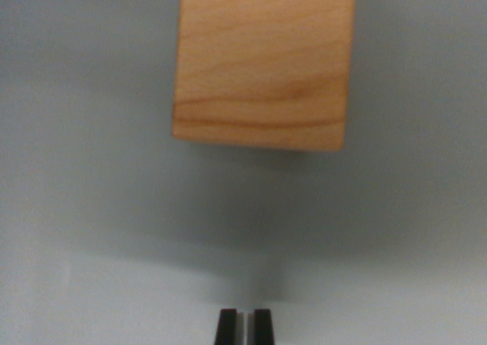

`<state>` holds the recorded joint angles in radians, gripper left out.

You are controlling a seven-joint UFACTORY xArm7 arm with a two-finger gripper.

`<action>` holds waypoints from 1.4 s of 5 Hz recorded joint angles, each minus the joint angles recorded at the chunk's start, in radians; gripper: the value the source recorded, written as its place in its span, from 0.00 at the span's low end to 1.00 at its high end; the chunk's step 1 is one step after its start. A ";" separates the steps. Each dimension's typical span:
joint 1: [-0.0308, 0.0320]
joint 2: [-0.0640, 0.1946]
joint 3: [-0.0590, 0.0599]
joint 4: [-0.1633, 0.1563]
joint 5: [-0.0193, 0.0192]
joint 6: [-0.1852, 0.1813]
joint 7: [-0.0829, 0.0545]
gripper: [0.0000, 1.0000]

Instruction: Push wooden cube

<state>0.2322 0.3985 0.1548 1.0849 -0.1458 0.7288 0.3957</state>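
Black gripper (pixel 243 324) fingertips sit at the near edge, nearly pressed together with only a thin gap and nothing between them. Pale grey table (pixel 84 231) lies bare beyond. Farther off rests the light-brown wooden cube (pixel 264 62), apart from the fingertips. Contact is not yet made; the push apparently remains to be done.

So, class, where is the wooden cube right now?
In the wrist view, the wooden cube sits top centre on the grey surface, apart from the gripper at the bottom edge.
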 joint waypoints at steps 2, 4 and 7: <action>0.0009 0.001 0.000 -0.002 -0.0005 -0.003 0.001 0.00; 0.0009 0.001 0.000 -0.002 -0.0005 -0.003 0.001 0.00; 0.0009 0.001 0.000 -0.002 -0.0005 -0.003 0.001 1.00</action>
<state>0.2331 0.4000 0.1552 1.0828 -0.1463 0.7256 0.3971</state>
